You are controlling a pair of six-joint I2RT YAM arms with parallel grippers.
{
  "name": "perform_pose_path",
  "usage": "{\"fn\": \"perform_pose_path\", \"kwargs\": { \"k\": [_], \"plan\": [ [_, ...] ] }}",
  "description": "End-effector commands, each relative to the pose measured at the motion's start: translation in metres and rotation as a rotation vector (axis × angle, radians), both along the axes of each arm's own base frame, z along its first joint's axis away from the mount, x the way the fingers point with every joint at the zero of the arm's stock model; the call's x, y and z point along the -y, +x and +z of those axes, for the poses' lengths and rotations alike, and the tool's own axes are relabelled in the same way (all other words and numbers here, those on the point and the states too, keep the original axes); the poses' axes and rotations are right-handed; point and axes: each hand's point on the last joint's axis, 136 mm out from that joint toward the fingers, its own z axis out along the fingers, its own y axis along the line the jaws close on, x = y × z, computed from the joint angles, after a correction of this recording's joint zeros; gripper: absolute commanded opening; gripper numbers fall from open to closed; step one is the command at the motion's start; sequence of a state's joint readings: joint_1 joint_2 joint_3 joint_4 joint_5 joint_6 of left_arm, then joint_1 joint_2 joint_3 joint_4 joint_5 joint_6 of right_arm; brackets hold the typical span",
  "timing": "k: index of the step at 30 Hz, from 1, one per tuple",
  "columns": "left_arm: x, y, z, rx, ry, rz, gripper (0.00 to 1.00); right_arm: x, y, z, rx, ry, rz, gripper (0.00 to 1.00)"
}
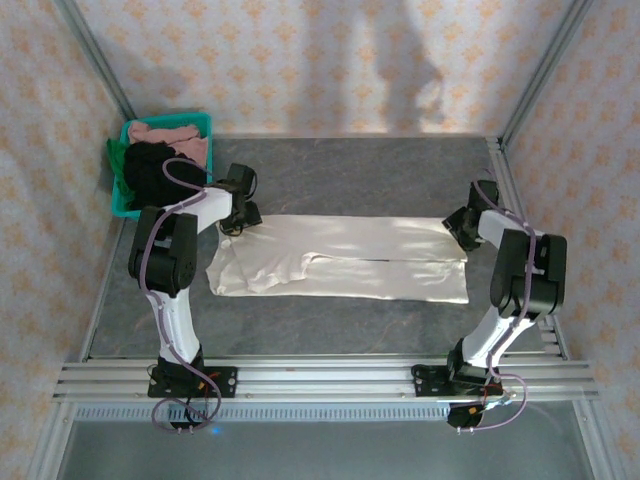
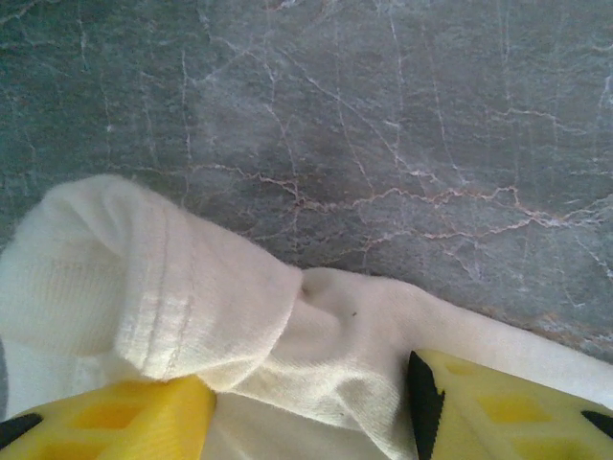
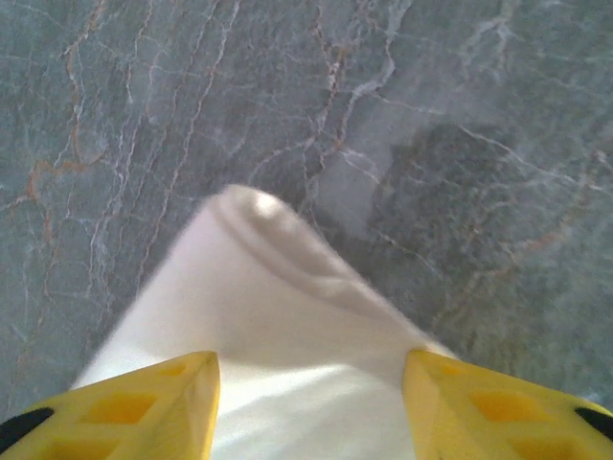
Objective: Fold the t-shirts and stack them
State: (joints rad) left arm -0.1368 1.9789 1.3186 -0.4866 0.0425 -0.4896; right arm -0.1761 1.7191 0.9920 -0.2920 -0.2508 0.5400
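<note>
yellow fingers [image 2: 124, 422] of the left pincer [image 1: 240, 212] stand apart with a bunched corner of the cream shirt [image 1: 340, 258] between them; whether they pinch it or merely straddle it cannot be told. the right pincer [image 1: 462, 228] is the same: its fingers [image 3: 144, 407] are parted and a rounded cloth corner rises between them, the grip unclear

from above, the cream shirt lies mid-bench as a long, narrow band running left to right, its sides apparently already turned in, with one pincer at each far corner. judged from that, the first shirt is partway folded: the lengthwise folds look done, while the crosswise folds are yet to come and no stack exists

at the far left corner of the bench [image 1: 350, 180] sits the bin [image 1: 203, 120], holding a pink shirt [image 1: 170, 135], a black shirt [image 1: 150, 170] and a green shirt [image 1: 117, 160] in a heap, all unfolded. most of the task is left

nothing lies on the cloth's path; the left arm's elbow hangs near the bin, which could crowd later reaches
</note>
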Motion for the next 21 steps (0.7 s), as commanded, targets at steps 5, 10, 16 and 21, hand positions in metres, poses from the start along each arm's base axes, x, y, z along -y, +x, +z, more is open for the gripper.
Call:
{"fn": "perform_pose_path", "kwargs": {
  "k": [5,10,16,21],
  "plan": [
    [0.006,-0.005,0.031,-0.005,0.019,-0.023,0.61,-0.022,-0.007,0.033,0.030,-0.119,0.095,0.58],
    [0.019,-0.006,0.070,0.065,0.034,-0.058,0.66,-0.049,-0.009,0.023,-0.001,-0.152,0.192,0.59],
    [0.053,-0.043,0.071,0.076,0.034,-0.138,0.68,-0.072,-0.018,-0.003,-0.071,-0.169,0.278,0.57],
    [0.087,-0.070,0.032,0.045,-0.050,-0.153,0.68,-0.071,-0.024,-0.012,-0.128,-0.265,0.292,0.57]
  ]
}}
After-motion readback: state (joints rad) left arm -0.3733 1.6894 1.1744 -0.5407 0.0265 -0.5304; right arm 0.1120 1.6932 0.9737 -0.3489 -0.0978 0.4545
